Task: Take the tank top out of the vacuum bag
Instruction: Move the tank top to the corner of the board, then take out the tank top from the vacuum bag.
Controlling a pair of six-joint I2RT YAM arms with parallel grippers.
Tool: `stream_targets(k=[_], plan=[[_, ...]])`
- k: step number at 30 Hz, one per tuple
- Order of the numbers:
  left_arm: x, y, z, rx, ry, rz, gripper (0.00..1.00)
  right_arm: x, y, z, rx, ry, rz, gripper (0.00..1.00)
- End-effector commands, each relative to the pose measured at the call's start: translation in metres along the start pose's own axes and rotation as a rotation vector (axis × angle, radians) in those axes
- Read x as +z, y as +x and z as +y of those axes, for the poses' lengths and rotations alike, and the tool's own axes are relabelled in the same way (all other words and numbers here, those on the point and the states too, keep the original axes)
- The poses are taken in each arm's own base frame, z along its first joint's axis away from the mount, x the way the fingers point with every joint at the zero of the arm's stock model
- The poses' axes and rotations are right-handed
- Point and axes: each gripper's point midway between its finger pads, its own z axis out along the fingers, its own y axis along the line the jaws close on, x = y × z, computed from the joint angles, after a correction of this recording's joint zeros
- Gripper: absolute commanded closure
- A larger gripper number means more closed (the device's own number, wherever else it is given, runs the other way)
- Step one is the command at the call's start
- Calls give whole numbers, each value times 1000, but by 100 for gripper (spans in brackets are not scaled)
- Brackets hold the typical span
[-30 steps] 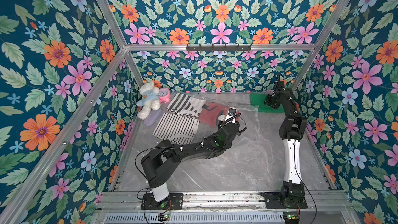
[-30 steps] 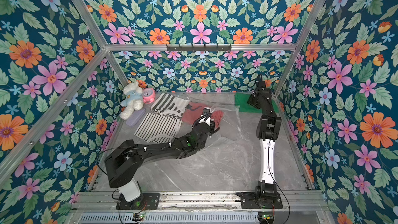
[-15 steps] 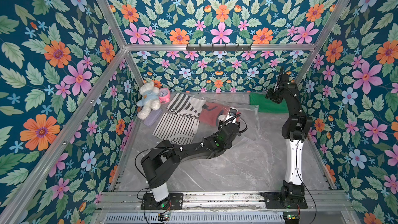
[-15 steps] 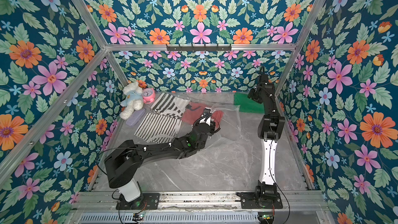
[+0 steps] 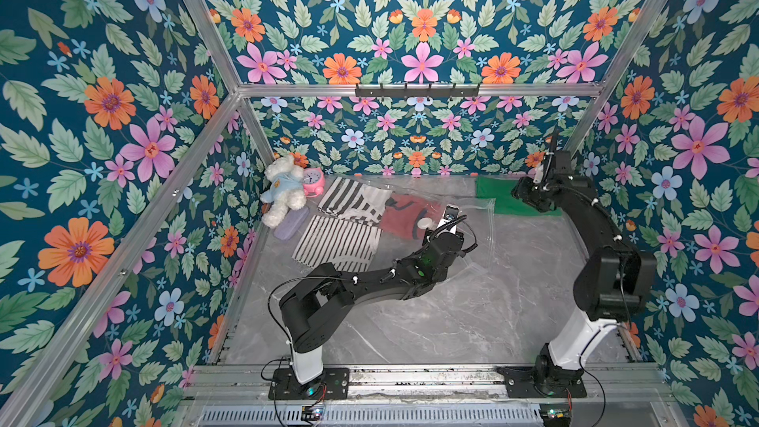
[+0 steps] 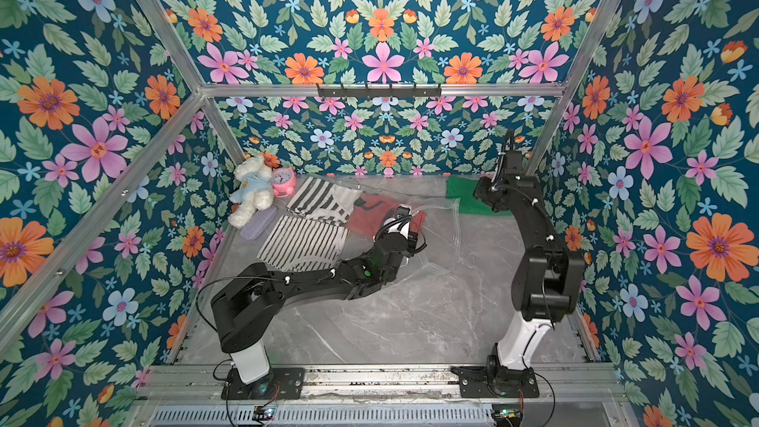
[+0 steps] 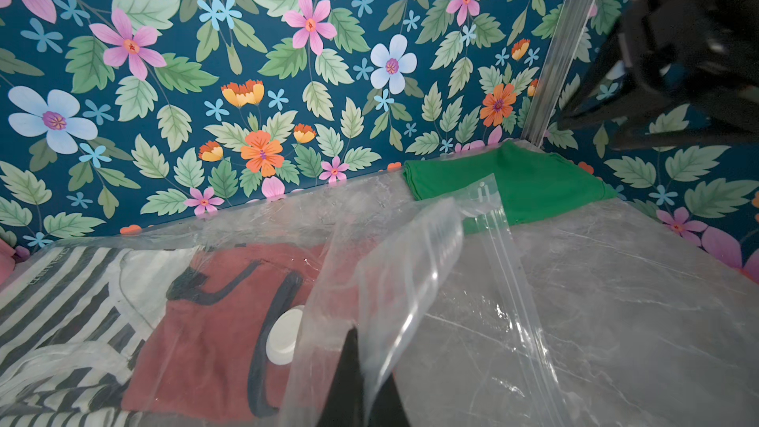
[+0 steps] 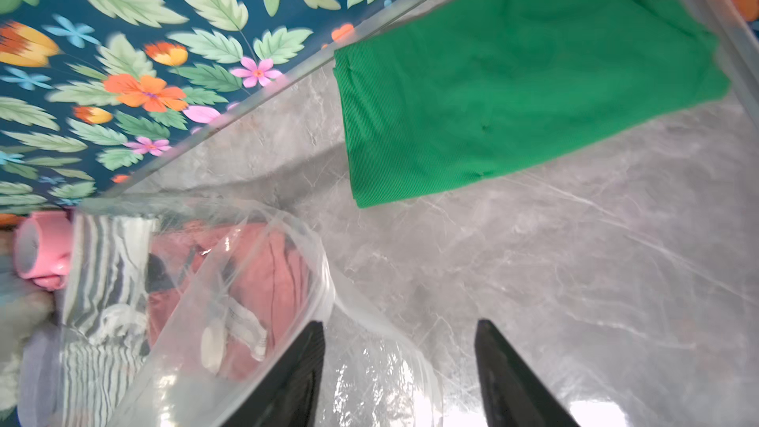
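Left gripper point(image 5: 449, 217) is clenched on the bag's point(image 7: 410, 260) loose flap, lifting it off the table, far middle, with a red garment point(image 7: 213, 322) inside. Right gripper point(image 8: 398, 324) hangs empty, jaws apart, near the green cloth point(image 8: 513, 84) outside the bag.

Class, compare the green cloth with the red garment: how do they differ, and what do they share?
The green cloth is plain; the red garment has dark trim. The green cloth lies on the table outside the vacuum bag; the red garment lies inside it. Both lie flat.
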Motion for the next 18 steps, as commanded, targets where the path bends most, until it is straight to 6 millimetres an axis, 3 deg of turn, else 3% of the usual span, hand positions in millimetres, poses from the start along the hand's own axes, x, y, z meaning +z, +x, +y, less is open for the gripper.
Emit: stream_targets(k=[1, 7, 12, 18], plan=[[3, -5, -4, -13, 11, -16, 100, -17, -4, 24, 81, -190, -147, 39], [7, 0, -10, -16, 37, -11, 100, -20, 50, 25, 140, -362, -128, 39], [9, 6, -18, -25, 72, 1, 100, 5, 101, 31, 151, -481, 3, 39], [10, 10, -26, -36, 110, 3, 100, 30, 123, 40, 130, -533, 59, 40]])
